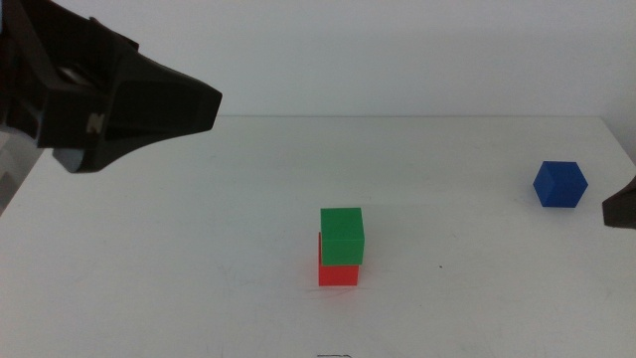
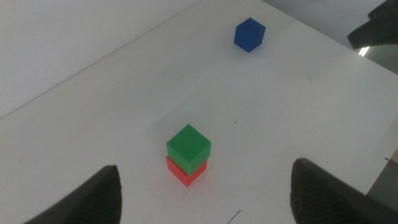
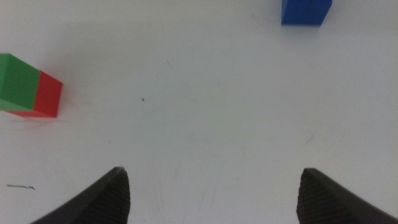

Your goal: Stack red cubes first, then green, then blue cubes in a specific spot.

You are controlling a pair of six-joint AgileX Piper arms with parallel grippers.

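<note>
A: Count of cubes?

B: Three, one of each colour. One red cube, one green cube, one blue cube.

A: Positions?

B: Green sits on red, turned slightly off square so a strip of red shows at its left edge. That stack of two stands on the white worktop, a little right of centre and toward the near side. Blue stands alone on the worktop, far right, well apart from the stack.

A: End effectors?

B: Two. Left end effector: jaws spread wide, holding nothing, raised over the far left of the worktop with the stack in sight between its jaws in the wrist view. Right end effector: jaws likewise wide apart, empty; only its dark tip shows at the right edge in the middle view, just near of blue.

A: Writing or labels?

B: Cube faces plain. One pale mark, like a letter N, on the left arm's dark housing; not clear enough to read further.
</note>
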